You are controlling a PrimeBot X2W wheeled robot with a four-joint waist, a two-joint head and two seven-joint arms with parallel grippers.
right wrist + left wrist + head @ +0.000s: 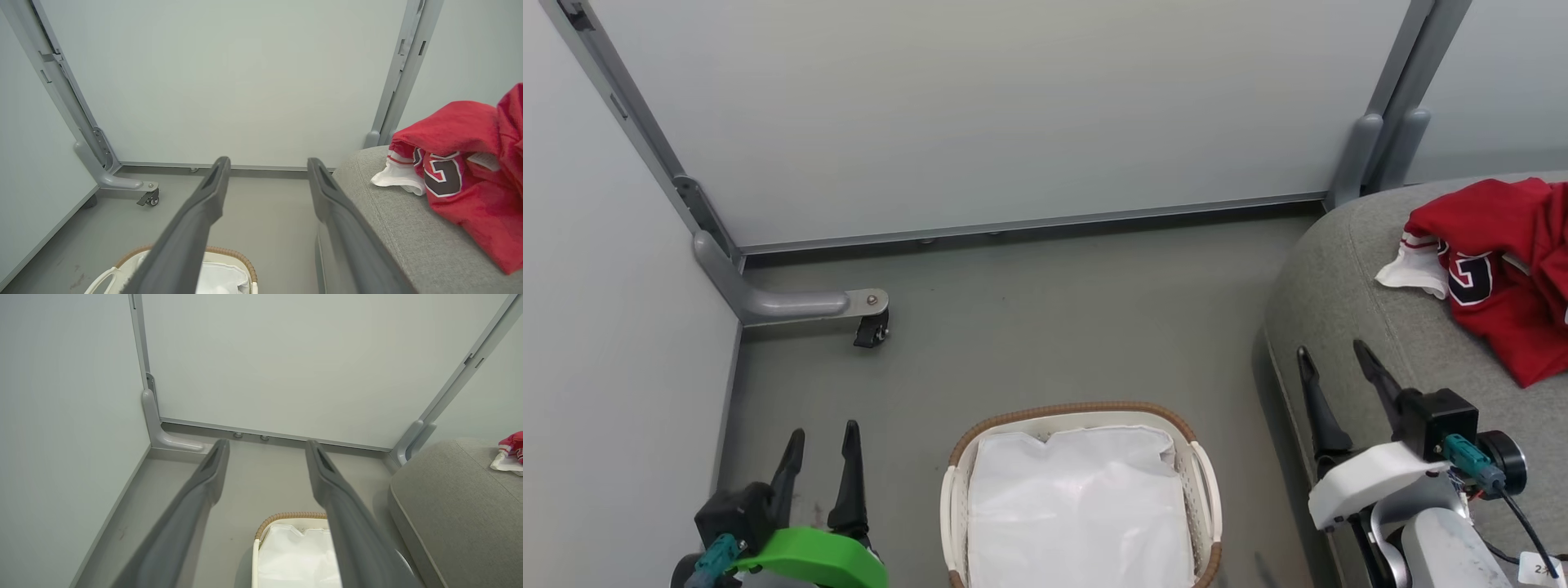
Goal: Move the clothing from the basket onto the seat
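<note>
Poster: Seat (pixel 1372 327) on the right has the red clothing (pixel 1503 269) piled on it, and the basket (pixel 1078 411) shows just its white liner (pixel 1078 506). Looks done to me?

Reply: Probably, but the pile runs off frame, so I can't tell if it's one piece or two. The basket's near end is cut off too. Left gripper (pixel 825 429) and right gripper (pixel 1331 348) both have fingers spread, holding nothing. Risk: a dip into the basket just snags the liner, or the right one drags the pile off the seat.
</note>
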